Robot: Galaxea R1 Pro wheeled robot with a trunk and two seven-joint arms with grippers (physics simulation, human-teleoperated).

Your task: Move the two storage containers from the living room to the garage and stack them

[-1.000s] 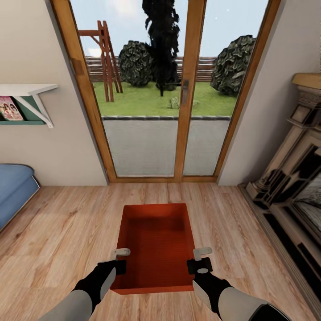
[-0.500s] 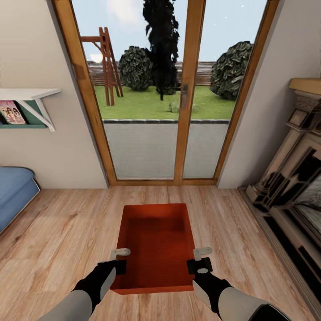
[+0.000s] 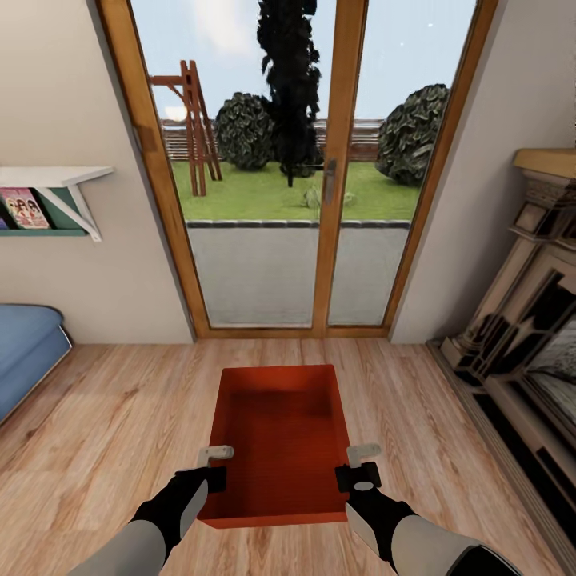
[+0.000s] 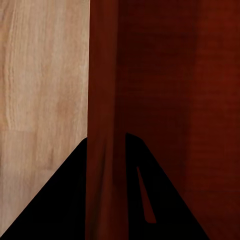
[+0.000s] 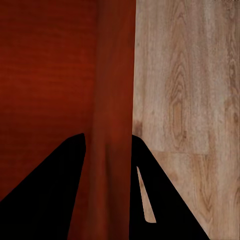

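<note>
Nearest the robot, the left gripper [image 3: 213, 466] and the right gripper [image 3: 360, 466] each pinched a long side wall of one bin [image 3: 278, 440], close to its near corners. In the left wrist view the dark fingers [image 4: 70, 200] straddled the red wall [image 4: 102, 125], one inside and one outside; the right wrist view showed the same, its fingers [image 5: 55, 190] clamped on the opposite wall [image 5: 115, 100]. Gripping both sides at once was probably meant to keep the wide, shallow bin level for carrying (one pincer alone would likely let it tip). Whether the bin hung just clear of the wood floor [image 3: 104, 424] or sat on it could not be told.

The bin was in the living room, its short far wall pointing at the glass doors [image 3: 304, 160]. The garage leg of the task looked not yet begun.

Further off, a blue sofa corner [image 3: 24, 352] sat at the floor's left edge and the fireplace [image 3: 520, 320] ran along its right edge. On the left wall a white shelf [image 3: 56, 180] held a pink book [image 3: 20, 208]; its cover showed small figures, but any writing was too small to read. No brand or label showed on the bin or grippers.
</note>
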